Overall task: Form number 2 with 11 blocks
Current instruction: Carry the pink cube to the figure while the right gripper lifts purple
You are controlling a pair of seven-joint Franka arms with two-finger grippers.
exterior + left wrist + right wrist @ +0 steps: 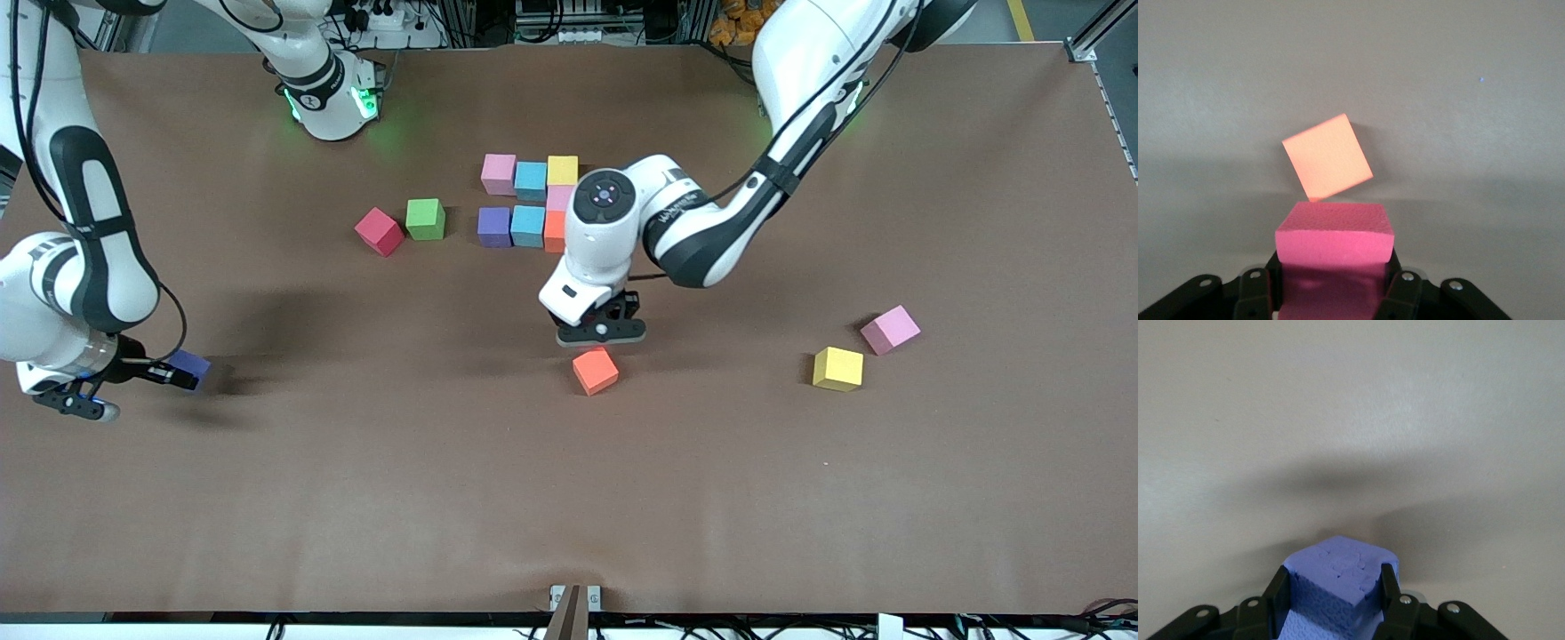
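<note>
Partial number 2 (530, 203) mid-table near the bases, seven matte cubes adjoining: pink-cyan-yellow row, pink under yellow, purple-cyan-orange row; left gripper (1333, 277) clamps a pink block (1335, 233) over a loose orange block (595, 371), right gripper (1331, 600) clamps a purple block (1338, 577) at the right arm's end.

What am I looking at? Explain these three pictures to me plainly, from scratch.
Two robot arms work at a brown table. The wide picture looks down from a high camera facing them; the other two come from cameras on each arm's wrist. Small coloured cubes lie on the table, seven packed together into a started figure. The left gripper hangs over a loose orange cube, its fingers shut on a pinkish-red cube. The right gripper, at its own end of the table, grips a purple cube.
</note>
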